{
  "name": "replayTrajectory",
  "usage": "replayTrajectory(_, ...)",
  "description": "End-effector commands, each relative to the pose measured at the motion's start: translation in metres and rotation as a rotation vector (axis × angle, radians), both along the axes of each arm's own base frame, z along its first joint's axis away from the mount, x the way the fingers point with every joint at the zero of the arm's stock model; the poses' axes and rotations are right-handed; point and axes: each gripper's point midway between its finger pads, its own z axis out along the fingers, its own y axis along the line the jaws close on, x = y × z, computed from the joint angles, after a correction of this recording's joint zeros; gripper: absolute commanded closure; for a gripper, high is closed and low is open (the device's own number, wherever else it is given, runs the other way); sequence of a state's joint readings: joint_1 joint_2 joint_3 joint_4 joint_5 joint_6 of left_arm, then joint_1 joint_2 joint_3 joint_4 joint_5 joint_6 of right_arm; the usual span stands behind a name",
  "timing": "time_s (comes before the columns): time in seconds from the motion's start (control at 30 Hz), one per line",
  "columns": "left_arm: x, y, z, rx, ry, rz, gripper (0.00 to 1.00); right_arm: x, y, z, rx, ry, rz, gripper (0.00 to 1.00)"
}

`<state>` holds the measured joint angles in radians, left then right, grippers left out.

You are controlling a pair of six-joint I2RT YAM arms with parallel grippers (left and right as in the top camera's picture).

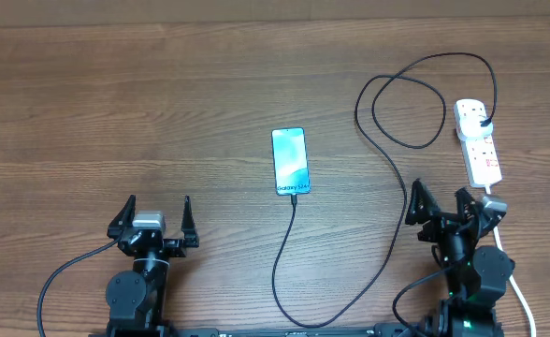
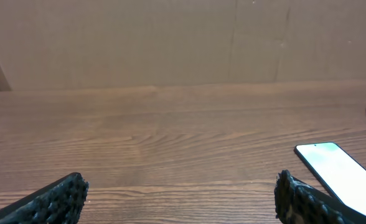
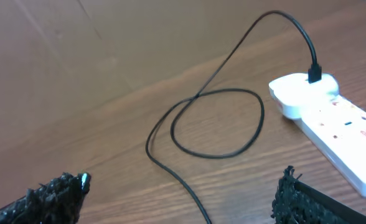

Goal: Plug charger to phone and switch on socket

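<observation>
The phone (image 1: 290,161) lies flat mid-table with its blue screen up, and its corner shows at the right of the left wrist view (image 2: 342,171). The charger cable (image 1: 387,154) meets the phone's near end, runs toward the front edge, then loops up to its plug head (image 1: 482,118) in the far end of the white socket (image 1: 481,150). The right wrist view shows the cable loop (image 3: 217,124), the plug head (image 3: 314,73) and the socket (image 3: 338,127). My left gripper (image 1: 158,208) (image 2: 180,196) stands open left of the phone. My right gripper (image 1: 439,197) (image 3: 180,190) stands open just short of the socket, over the cable.
The socket's thick white cord (image 1: 515,285) runs down past the right arm to the table's front edge. A plain brown wall (image 2: 170,37) rises behind the wooden table (image 1: 116,112).
</observation>
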<state>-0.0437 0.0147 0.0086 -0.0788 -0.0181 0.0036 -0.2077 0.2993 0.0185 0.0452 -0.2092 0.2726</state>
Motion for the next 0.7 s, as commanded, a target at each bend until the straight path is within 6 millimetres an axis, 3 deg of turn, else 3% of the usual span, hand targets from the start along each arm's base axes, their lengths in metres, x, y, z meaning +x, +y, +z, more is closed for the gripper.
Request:
replayTrajectory(0.0,0.000,0.000,0.001,0.018,-0.009,-0.007,0.01,-0.003,0.000,-0.003,-0.013,0.001,-0.004,0.00)
replayTrajectory(0.27,0.000,0.000,0.001,0.018,-0.009,-0.007,0.01,-0.007,0.001,-0.012,-0.006,0.036,-0.003,0.00)
replayTrajectory(0.67,0.000,0.000,0.001,0.018,-0.009,-0.007,0.00,-0.014,0.012,0.035,-0.192,-0.173,0.039,0.00)
